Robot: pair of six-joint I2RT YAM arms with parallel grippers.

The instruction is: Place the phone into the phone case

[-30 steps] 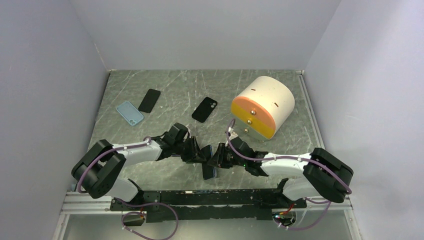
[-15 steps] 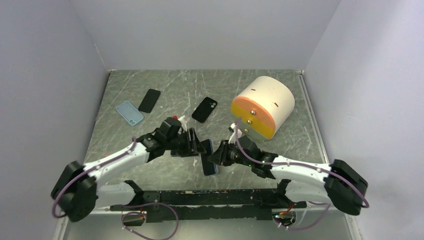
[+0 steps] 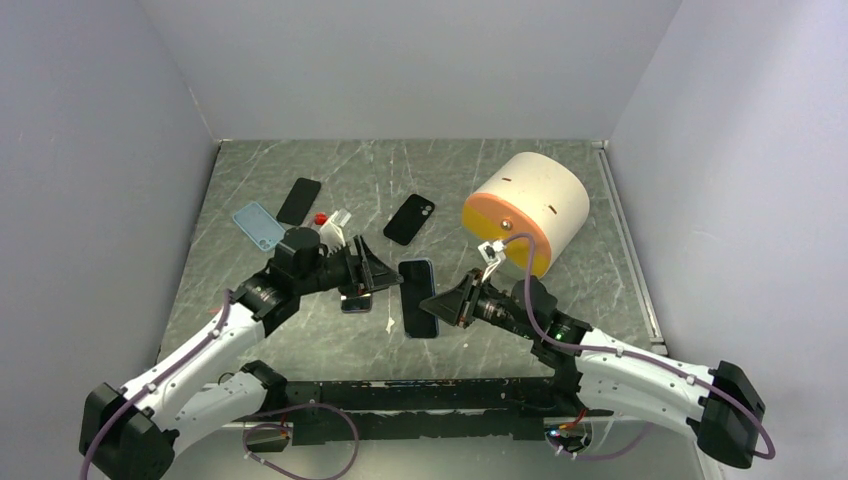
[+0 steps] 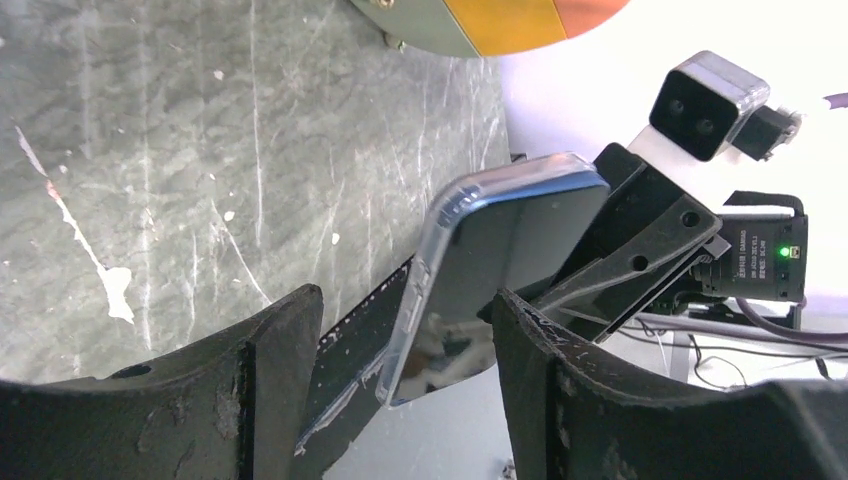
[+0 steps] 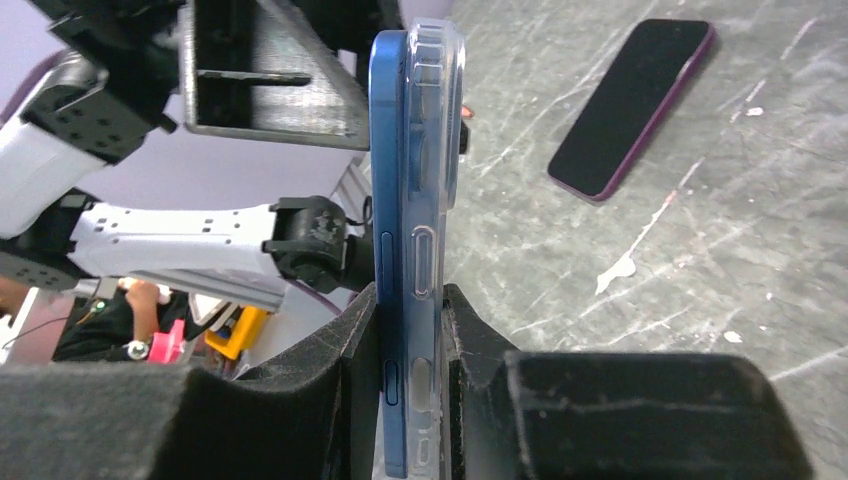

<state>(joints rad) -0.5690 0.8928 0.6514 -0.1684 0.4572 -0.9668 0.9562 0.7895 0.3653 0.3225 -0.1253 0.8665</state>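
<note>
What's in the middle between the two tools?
The blue phone with a clear case on it, pinched by the right tool, just in front of the open left tool. The top view shows it.

A cream drum with an orange face (image 3: 525, 212) lies on its side on the grey marbled surface (image 3: 560, 160). Left of it lies a middle black phone (image 3: 410, 218). Farther left, a second black phone (image 3: 298, 201) lies just beside a pale blue case (image 3: 259, 225).
</note>
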